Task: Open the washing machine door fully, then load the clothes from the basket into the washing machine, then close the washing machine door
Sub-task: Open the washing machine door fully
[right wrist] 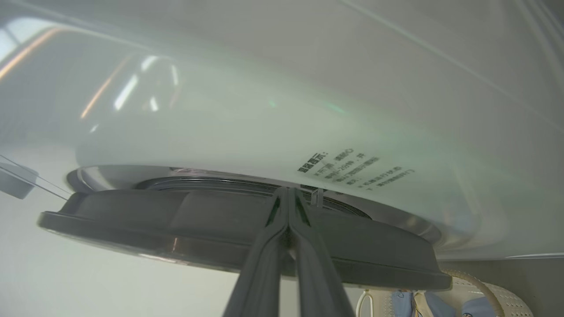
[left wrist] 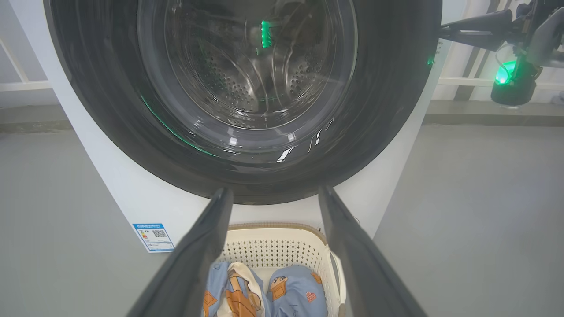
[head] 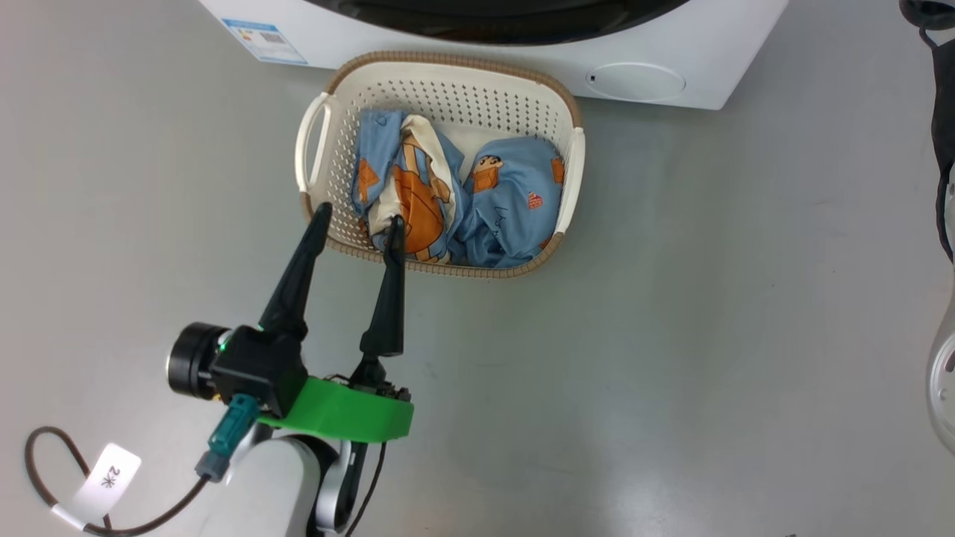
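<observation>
We see the washing machine door (left wrist: 246, 88) on the washing machine (head: 477, 37). At its 6 o'clock, the basket (head: 448, 58) holds the clothes (head: 455, 198). Our left gripper (head: 359, 215) hovers at the basket's 7 o'clock, fingers apart and empty. Our right gripper (right wrist: 288, 192), fingers together, points at the door's rim.

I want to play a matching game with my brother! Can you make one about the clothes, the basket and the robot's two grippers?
1 clothes
2 basket
3 left gripper
4 right gripper

a jaws shut
b on the floor before the washing machine
c jaws wide apart
d lying in the basket

Pairs: 1-d, 2-b, 3-c, 4-a
</observation>
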You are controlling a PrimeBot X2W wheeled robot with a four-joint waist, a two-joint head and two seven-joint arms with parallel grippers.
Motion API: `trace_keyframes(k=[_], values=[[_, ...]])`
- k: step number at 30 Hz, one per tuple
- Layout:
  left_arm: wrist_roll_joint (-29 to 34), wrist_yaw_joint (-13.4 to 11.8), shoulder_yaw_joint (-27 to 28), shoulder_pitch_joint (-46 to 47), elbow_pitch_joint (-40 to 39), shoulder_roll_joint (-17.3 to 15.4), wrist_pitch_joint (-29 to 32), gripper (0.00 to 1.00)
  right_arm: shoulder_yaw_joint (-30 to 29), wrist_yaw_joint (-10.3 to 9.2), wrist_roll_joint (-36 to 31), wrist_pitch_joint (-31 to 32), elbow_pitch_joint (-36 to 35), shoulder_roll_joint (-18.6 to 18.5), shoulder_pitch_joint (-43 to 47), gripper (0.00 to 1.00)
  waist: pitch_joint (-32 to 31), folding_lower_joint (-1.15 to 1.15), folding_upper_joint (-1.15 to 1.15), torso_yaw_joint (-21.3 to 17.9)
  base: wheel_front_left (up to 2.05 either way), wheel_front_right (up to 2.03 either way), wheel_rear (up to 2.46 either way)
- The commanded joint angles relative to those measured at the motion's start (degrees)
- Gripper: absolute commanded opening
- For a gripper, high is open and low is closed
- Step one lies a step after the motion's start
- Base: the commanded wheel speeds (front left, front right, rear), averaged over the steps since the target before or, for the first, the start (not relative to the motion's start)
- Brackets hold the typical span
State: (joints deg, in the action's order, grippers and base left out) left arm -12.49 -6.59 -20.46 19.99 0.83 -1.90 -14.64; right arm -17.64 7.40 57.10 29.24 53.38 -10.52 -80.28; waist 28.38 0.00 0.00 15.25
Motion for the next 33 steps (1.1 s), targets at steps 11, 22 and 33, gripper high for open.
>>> trace_keyframes(k=[11, 22, 33], values=[[-1.17, -0.93, 0.42, 3.34, -2.39, -0.98, -0.36, 1.0, -1.2, 0.09, -3.47, 2.23, -2.18, 2.19, -4.08, 0.0, 2.9, 0.0, 0.0, 1.14, 0.0, 0.0, 0.0], [-2.41, -1.42, -0.04, 3.84, -2.24, -0.98, -0.36, 1.0, -3.46, 0.09, -6.42, 3.8, -2.28, 3.33, -5.41, 0.0, 3.88, 0.0, 0.0, 2.22, 0.0, 0.0, 0.0], [-2.95, -1.69, -0.58, 4.28, -2.4, -0.98, -0.36, 1.0, -6.36, 0.09, -9.6, 8.14, -0.2, 3.55, -7.79, 0.0, 5.16, 0.0, 0.0, 2.78, 0.0, 0.0, 0.0]])
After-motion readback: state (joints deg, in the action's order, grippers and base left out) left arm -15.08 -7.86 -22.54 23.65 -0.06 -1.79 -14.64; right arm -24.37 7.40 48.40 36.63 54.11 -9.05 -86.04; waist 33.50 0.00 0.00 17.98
